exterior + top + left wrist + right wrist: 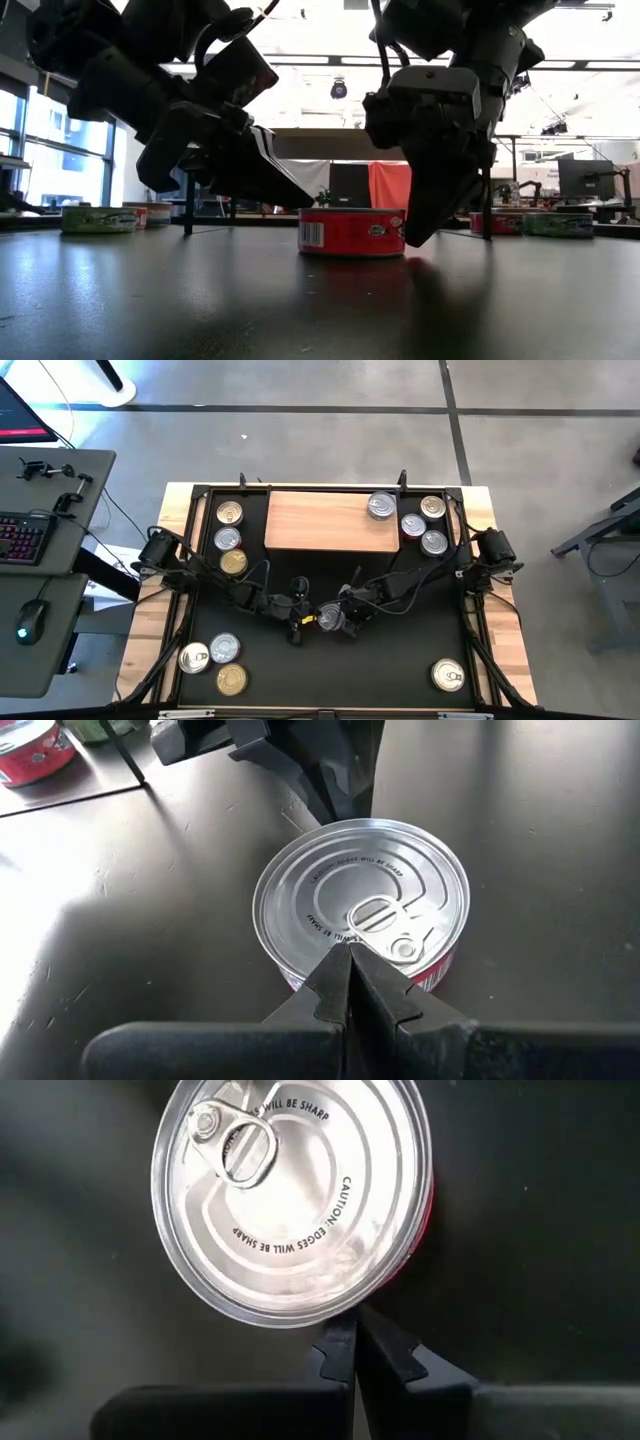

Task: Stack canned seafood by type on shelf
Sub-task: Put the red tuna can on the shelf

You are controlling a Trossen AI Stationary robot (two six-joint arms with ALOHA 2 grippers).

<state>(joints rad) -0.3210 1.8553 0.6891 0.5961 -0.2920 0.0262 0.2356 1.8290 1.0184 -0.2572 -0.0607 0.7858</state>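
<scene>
A red-sided tin with a silver pull-tab lid [329, 619] stands upright on the black mat, in front of the wooden shelf [330, 520]. My left gripper [350, 952] is shut, its tips at the lid's left rim. My right gripper [355, 1325] is also shut, its tips by the tin's right wall. One silver tin [381, 506] sits on the shelf's right end. Other tins lie on the mat: three left of the shelf [227, 539], three right of it [432, 525], three at the near left [222, 660] and one at the near right [448, 675]. My left gripper slants down from the table's left. Its shut fingertips [306, 202] lie at the lid's rim [335, 942] beside the pull tab; whether they press on it I cannot tell. My right gripper points steeply down from the right. Its shut fingertips [412, 236] stand against the tin's red wall [398, 232]. The tin rests flat on the mat.
The shelf stands on thin black legs [188, 215] right behind the tin. Both arms' cables cross the mat's middle [400, 585]. Bare mat lies between the near tin groups [340, 670].
</scene>
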